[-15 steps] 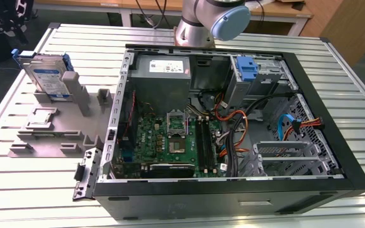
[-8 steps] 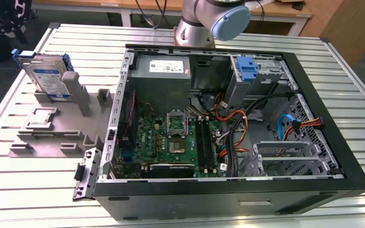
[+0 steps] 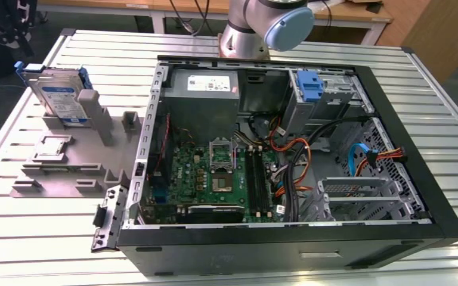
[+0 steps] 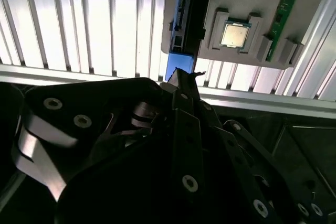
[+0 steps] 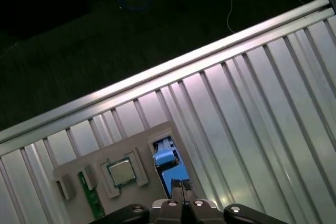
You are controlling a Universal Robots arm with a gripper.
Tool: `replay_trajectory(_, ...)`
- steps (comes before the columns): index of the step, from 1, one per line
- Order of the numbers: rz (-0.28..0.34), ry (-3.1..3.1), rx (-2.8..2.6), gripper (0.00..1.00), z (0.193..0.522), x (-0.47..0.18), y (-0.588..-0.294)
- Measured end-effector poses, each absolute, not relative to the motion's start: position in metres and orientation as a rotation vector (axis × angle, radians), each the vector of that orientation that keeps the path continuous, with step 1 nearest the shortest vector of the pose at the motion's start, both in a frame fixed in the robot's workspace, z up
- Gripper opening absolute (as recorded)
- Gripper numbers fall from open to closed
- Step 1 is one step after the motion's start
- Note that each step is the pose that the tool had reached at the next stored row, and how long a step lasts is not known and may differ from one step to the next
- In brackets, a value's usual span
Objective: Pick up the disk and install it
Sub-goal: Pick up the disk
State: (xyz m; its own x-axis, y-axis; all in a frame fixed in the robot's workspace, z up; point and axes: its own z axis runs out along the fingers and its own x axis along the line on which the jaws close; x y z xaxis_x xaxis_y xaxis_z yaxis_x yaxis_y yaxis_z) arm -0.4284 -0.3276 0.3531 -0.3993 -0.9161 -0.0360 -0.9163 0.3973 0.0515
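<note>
The disk (image 3: 59, 95) stands upright on edge in a grey holder on the exterior view's left, its blue-and-white label and blue rails showing. Seen end-on, the disk (image 5: 164, 157) appears in the first wrist view, and its blue rail edge (image 4: 181, 9) in the second wrist view. My gripper (image 5: 181, 185) hangs well above the disk, fingertips together with nothing between them. In the second wrist view the gripper (image 4: 184, 77) points towards the disk's near end. The arm's base (image 3: 265, 27) is at the back of the table.
An open computer case (image 3: 443, 196) takes up the table's middle and right, with a grey power-supply box (image 3: 203, 83), cables and a blue bracket (image 3: 310, 86) inside. The grey fixture plate (image 3: 62, 179) also carries a processor chip (image 5: 122, 171) and a memory stick (image 5: 92, 200). The table edge (image 5: 157, 72) borders dark floor.
</note>
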Motion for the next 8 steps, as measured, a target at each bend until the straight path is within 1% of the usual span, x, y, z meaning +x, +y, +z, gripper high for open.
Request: replay_trajectory(8,0.099,2.513,-1.887,0.10,0.3514,-0.4284,-0.3276)
